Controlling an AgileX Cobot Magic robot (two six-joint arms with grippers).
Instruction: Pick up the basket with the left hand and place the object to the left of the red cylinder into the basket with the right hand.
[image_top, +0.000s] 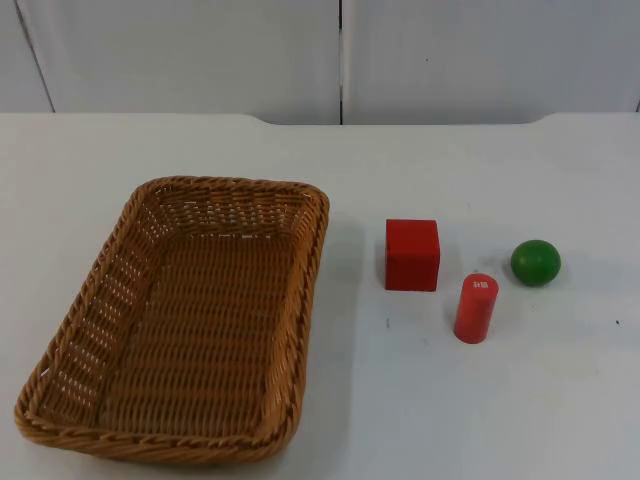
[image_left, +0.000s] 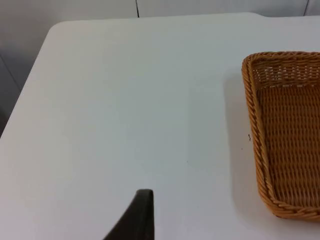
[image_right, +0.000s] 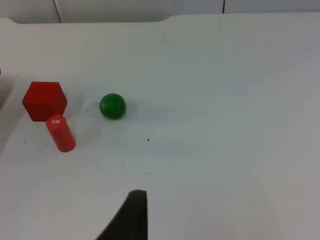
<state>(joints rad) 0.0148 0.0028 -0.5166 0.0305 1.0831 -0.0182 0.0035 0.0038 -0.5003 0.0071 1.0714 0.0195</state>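
Nothing lifted yet: basket and cube both on the table

Wicker basket (image_top: 180, 320) lies nearest the top camera, flat on the white table (image_top: 500, 400) with nothing inside it. Taking the red cylinder (image_top: 476, 308) as the landmark: it stands upright, and the red cube (image_top: 412, 255) sits just beside it on its left and a little farther back, apart from it. The green ball (image_top: 535, 262) rests on the cylinder's other side, also near and not touching. The basket is well to the left of the cylinder, beyond the cube.

By the task sentence, the object to move is the red cube. It is untouched on the table, so neither step looks started: the basket has not been picked up and the cube has not been placed.

The left gripper (image_left: 142, 210) hangs above bare table, well apart from the basket, whose rim appears in the left wrist view. The right gripper (image_right: 135, 210) hangs above bare table too, well apart from the cylinder, cube and ball. A single fingertip is all that appears of each, so I cannot tell whether either claw is wide or narrow; neither holds anything.

What is left, as I judge it, is everything: grasp and raise the basket, take the cube, drop it in.
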